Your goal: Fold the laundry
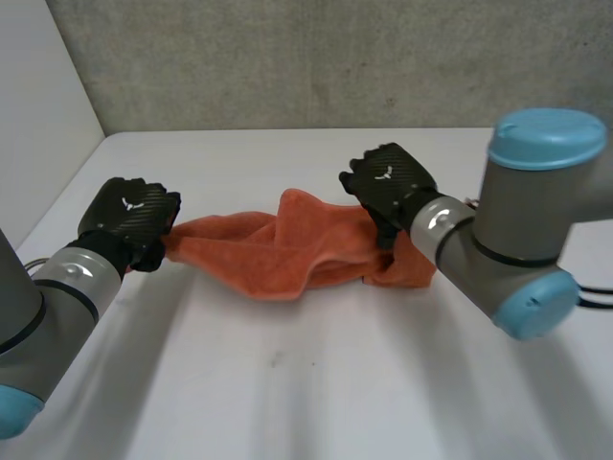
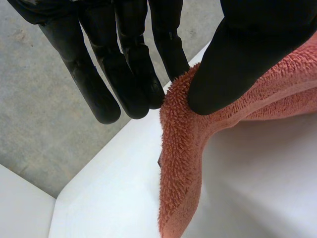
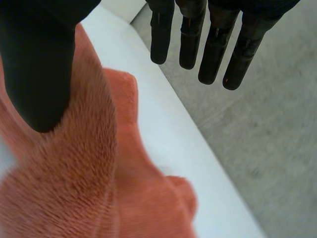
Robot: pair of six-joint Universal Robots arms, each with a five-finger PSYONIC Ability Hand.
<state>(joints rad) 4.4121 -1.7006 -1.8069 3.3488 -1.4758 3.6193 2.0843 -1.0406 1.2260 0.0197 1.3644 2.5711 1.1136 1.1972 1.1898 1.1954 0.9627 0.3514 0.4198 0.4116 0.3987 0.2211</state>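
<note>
- The orange towel point(image 1: 287, 254) lies bunched and twisted into a rope-like band near the middle of the white surface point(image 1: 316, 393). Its long axis runs crosswise in the head view, from one hand to the other.
- One end of the band points at the robot's left side and narrows there. The other end is thicker, with a fold humped up beside the right hand and a loose flap lying on the surface under that arm's wrist.
- The left hand point(image 1: 129, 218) is at the narrow end of the towel. In the left wrist view its thumb point(image 2: 233, 74) presses down on the towel's edge and its fingers point(image 2: 101, 89) hang nearly straight and close together. The nearest finger is right against the cloth's fuzzy rim, so the edge looks pinched between thumb and finger.
- The right hand point(image 1: 388, 182) sits over the thick end. In the right wrist view its thumb point(image 3: 37, 69) lies on the pile of cloth. Its fingers point(image 3: 213, 44) are straight, spread a little and clear of the towel, so the hand is not closed round anything.
- The left arm point(image 1: 53, 297) reaches in low from the near left corner, and the right arm point(image 1: 527, 230) comes in from the right.
- A grey wall point(image 1: 316, 57) stands behind the far edge of the surface.
</note>
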